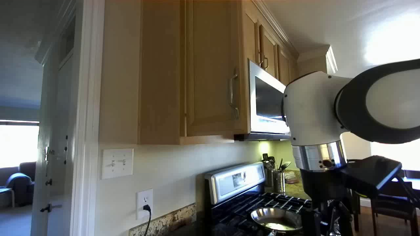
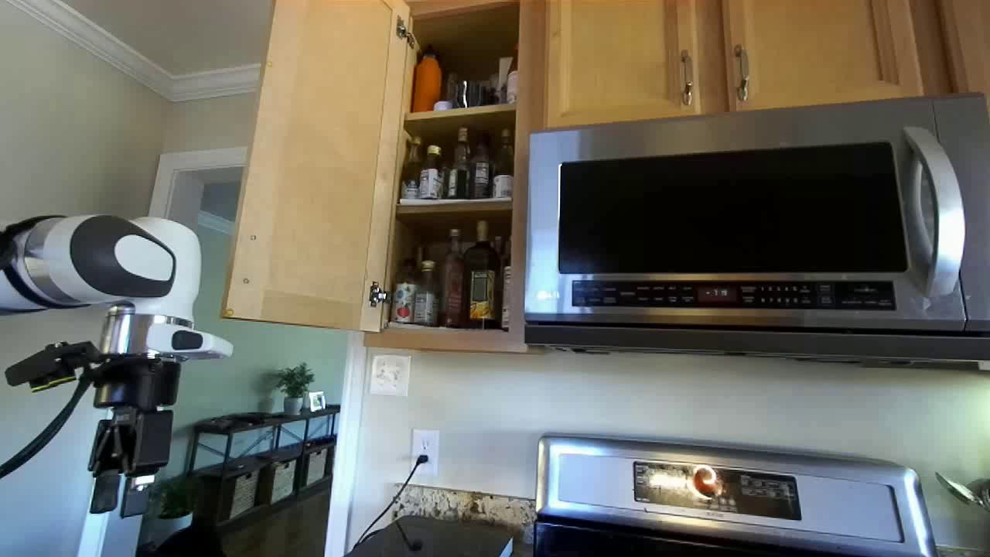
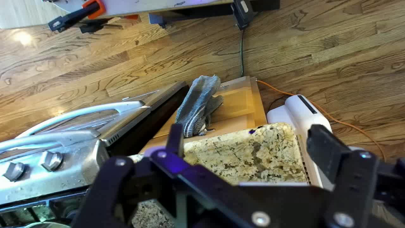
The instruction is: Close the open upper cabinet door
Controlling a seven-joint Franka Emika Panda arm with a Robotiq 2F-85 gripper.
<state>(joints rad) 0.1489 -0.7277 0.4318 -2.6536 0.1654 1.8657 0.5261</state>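
The upper cabinet door [image 2: 317, 170] stands swung wide open to the left in an exterior view, its plain inner face and hinges showing and the shelves exposed. Its outer face [image 1: 213, 65] with the silver bar handle [image 1: 232, 93] shows in an exterior view. My gripper [image 2: 120, 499] hangs pointing down, below and left of the door's free edge, apart from it. It also shows at the lower right in an exterior view [image 1: 328, 221]. In the wrist view my gripper [image 3: 246, 139] is open with nothing between its fingertips. The upper door is out of the wrist view.
Bottles [image 2: 479, 286] stand on the cabinet shelves. The microwave [image 2: 735, 209] is right of the cabinet, above the stove [image 2: 735, 495]. A pan [image 1: 277, 219] sits on the burners. The wrist view shows the granite counter [image 3: 246, 155], a hanging towel [image 3: 199, 104] and a white appliance [image 3: 307, 110].
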